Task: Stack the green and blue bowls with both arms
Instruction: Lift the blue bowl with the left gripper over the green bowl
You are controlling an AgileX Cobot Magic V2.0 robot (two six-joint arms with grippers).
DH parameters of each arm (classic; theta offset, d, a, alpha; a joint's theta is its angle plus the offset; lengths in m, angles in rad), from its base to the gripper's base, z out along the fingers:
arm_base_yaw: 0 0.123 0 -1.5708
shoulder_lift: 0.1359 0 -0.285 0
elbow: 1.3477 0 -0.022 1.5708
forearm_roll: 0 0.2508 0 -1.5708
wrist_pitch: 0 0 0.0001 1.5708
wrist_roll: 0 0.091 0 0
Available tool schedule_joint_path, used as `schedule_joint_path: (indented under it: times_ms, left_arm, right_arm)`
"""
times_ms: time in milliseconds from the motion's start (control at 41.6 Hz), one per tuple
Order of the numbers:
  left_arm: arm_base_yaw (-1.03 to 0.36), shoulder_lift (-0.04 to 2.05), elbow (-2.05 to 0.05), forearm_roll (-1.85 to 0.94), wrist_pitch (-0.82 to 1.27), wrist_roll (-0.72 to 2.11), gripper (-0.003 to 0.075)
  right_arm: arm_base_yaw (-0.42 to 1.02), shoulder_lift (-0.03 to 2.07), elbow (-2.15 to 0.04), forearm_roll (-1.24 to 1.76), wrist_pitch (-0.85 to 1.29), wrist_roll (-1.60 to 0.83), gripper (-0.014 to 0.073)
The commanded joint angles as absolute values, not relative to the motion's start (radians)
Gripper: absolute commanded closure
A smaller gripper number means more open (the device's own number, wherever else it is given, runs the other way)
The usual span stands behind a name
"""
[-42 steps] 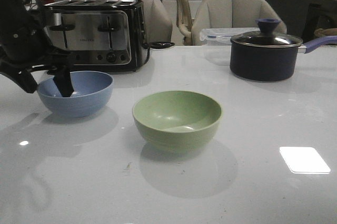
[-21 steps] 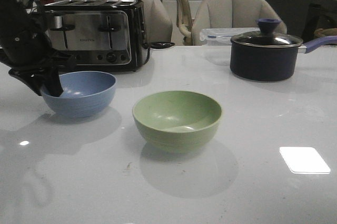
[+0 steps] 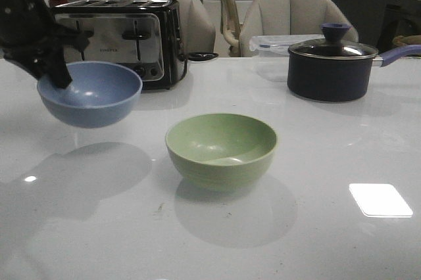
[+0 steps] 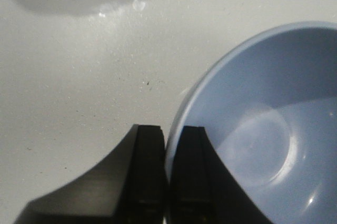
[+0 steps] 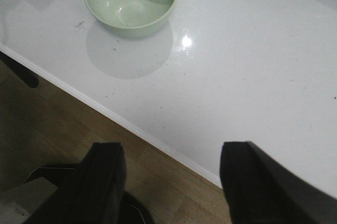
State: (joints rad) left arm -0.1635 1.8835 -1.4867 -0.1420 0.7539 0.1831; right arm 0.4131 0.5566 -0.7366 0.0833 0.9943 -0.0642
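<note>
The blue bowl hangs tilted above the table at the left, clear of the surface, its shadow below it. My left gripper is shut on its far-left rim, one finger inside and one outside; the wrist view shows the blue bowl pinched between the fingers. The green bowl stands upright in the middle of the table, also seen as the green bowl from the right wrist. My right gripper is open and empty, hovering over the table's front edge, out of the front view.
A black-and-steel toaster stands behind the blue bowl. A dark saucepan with a glass lid sits at the back right, a clear plastic container behind it. Chairs stand beyond the table. The table edge and wooden floor show below my right gripper.
My left gripper has lifted the blue bowl off the table, upward, tilting it. The green bowl has not moved.
</note>
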Motion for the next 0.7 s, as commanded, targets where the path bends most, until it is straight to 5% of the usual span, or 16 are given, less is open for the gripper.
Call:
schedule_joint_path:
  times_ms: [0, 672]
  left_arm:
    - [-0.174, 1.76, -1.517, -0.187, 0.733, 0.188, 0.0622]
    - [-0.519, 1.747, -1.515, -0.322, 0.723, 0.223, 0.0622]
  right_arm:
    - [0.41, 0.559, -0.763, 0.077, 0.933, -0.065, 0.0089]
    - [0.41, 0.559, -0.763, 0.077, 0.933, -0.065, 0.0089]
